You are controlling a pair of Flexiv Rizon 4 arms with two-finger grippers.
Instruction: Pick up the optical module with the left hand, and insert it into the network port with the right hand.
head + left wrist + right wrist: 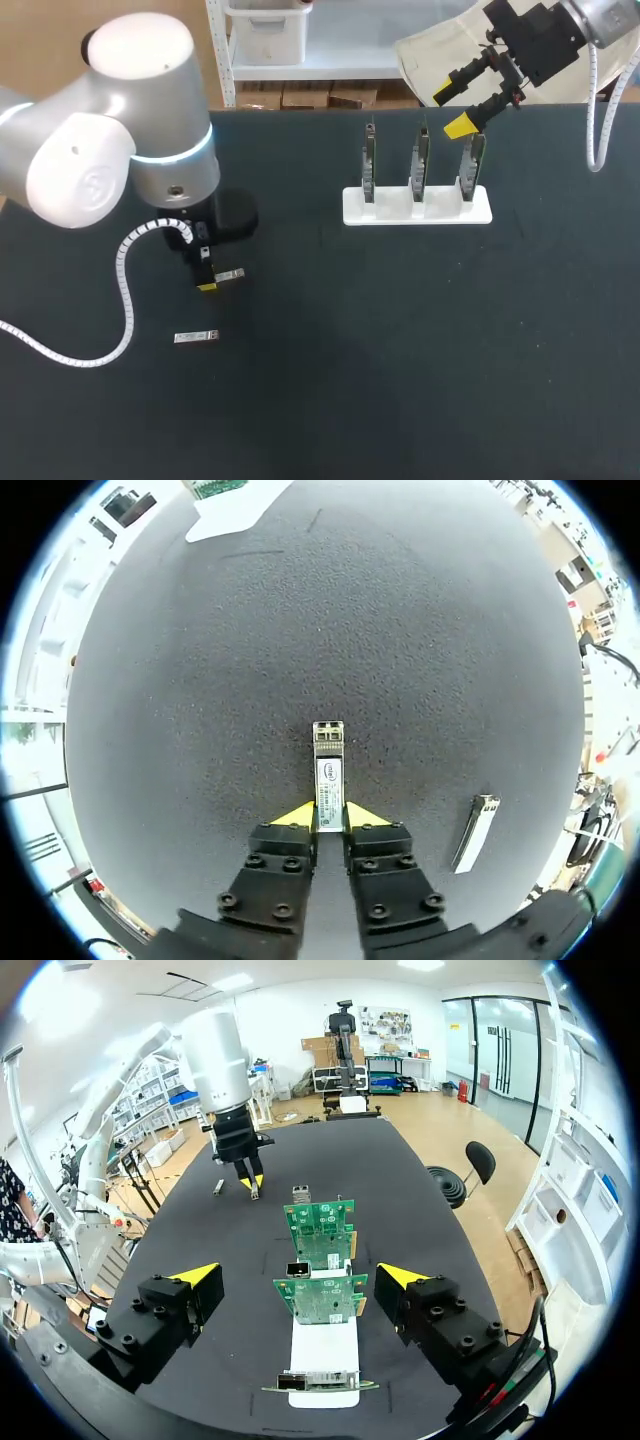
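Observation:
A silver optical module point(328, 770) lies on the black table point(400, 350), pointing away from my left gripper point(329, 818). The gripper's yellow tips press on the module's near end from both sides. In the head view this gripper point(207, 283) is at the left of the table, with the module point(228, 275) sticking out to its right. My right gripper point(462, 108) hangs open above the back right, over three upright network cards point(420, 160) in a white stand point(417, 207). In the right wrist view the cards point(322, 1300) stand ahead of the open right gripper point(300, 1278).
A second optical module point(196, 337) lies loose on the table just in front of my left gripper, also seen beside it point(476, 832). The left arm's white cable point(120, 300) loops over the table's left part.

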